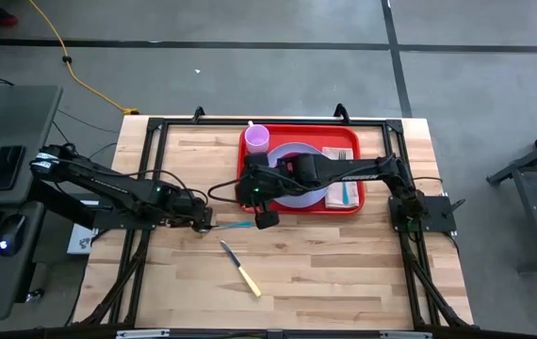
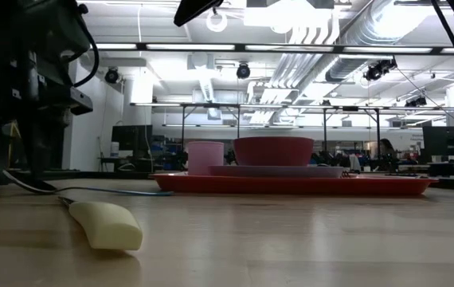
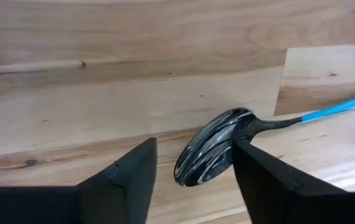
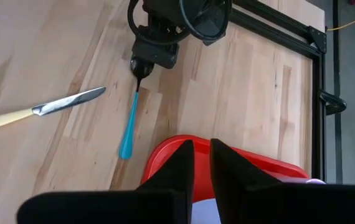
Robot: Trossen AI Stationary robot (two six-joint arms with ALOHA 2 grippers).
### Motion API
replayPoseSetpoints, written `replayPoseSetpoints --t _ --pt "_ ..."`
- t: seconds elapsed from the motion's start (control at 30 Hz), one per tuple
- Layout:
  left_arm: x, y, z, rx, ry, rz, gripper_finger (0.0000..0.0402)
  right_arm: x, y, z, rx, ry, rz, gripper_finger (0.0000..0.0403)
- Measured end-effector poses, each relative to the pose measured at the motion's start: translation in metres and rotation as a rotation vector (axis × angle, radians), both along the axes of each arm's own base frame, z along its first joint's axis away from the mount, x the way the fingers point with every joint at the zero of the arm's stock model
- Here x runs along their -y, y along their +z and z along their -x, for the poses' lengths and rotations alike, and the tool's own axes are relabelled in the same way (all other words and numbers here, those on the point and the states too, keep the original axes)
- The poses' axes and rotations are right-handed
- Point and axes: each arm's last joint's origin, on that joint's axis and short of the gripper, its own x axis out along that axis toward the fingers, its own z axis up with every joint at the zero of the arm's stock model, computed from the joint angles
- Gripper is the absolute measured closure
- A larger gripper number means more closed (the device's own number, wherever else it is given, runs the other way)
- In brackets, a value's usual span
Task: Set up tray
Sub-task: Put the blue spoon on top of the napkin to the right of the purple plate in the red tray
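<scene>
Red tray [image 1: 302, 208] already holds plate, bowl, cup, napkin and fork; my left pincer [image 3: 190, 177], spread wide, straddles the spoon [image 3: 212, 152], knife [image 1: 240, 268] left on the counter [image 1: 344, 273].

We note 2 blk jointed arms w/ blk cables; left gripper [image 3: 193, 180] fingers blocky, matte blk.

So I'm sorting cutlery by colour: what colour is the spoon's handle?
Light blue; the spoon shows its handle best in the right wrist view.
</scene>
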Motion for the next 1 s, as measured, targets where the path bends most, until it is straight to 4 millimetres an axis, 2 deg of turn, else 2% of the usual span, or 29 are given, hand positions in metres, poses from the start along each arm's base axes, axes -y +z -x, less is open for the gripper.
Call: replayPoseSetpoints --t 0.3,0.47,0.67,1.0 --pt "0.0 -0.003 0.0 -0.029 0.016 -0.017 0.0281 0.0 0.001 -0.001 0.008 0.0 -0.001 0.0373" --pt "0.001 -0.008 -0.008 -0.023 0.009 -0.019 0.0334 0.0 0.001 -0.001 0.009 0.001 -0.001 0.0373" --pt "0.002 -0.01 -0.014 0.01 -0.009 -0.022 0.0359 0.0 0.001 -0.001 0.009 0.0 -0.001 0.0373" --pt "0.003 -0.008 -0.013 0.022 -0.099 -0.011 0.0391 0.0 0.001 0.0 0.008 0.0 -0.001 0.0373"
